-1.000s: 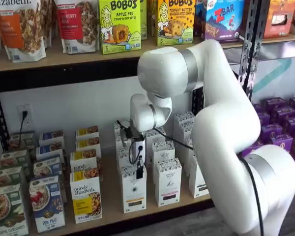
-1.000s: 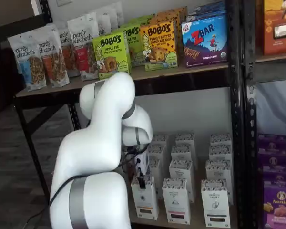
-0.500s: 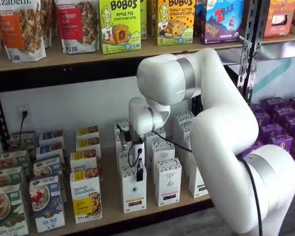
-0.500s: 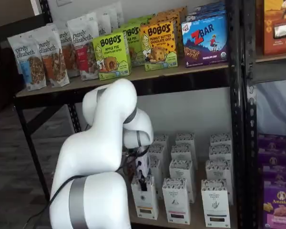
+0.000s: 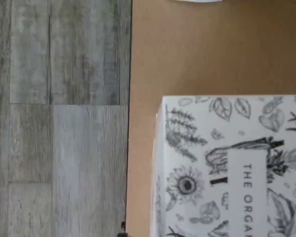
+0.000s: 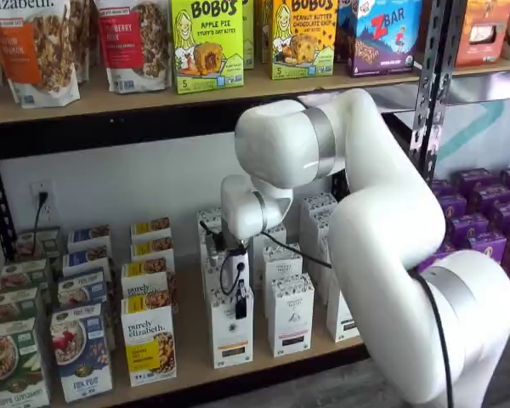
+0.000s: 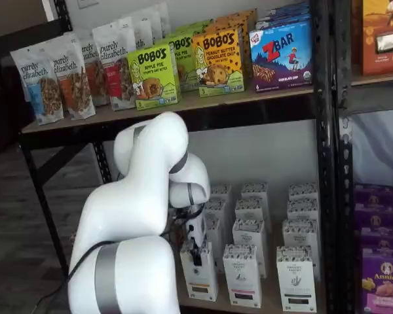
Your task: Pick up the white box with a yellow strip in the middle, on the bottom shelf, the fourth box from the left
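The white box [image 6: 232, 333] stands at the front of its row on the bottom shelf, with a pale yellow strip across its front. It also shows in a shelf view [image 7: 202, 280]. The wrist view shows its top [image 5: 227, 168], with black flower drawings, near the shelf's front edge. My gripper [image 6: 240, 306] hangs straight above this box, its black fingers just over or at the top; it also shows in a shelf view [image 7: 196, 255]. No gap between the fingers shows, so I cannot tell whether it is open.
More white boxes [image 6: 290, 313] stand in rows to the right and behind. Purely Elizabeth boxes [image 6: 149, 344] stand to the left. Purple boxes [image 6: 484, 223] fill the neighbouring rack beyond a black upright [image 6: 429, 76]. The upper shelf board [image 6: 110, 102] is above the arm.
The arm's elbow has shifted and the gripper has sunk slightly toward the top of the white box. The boxes have not moved.
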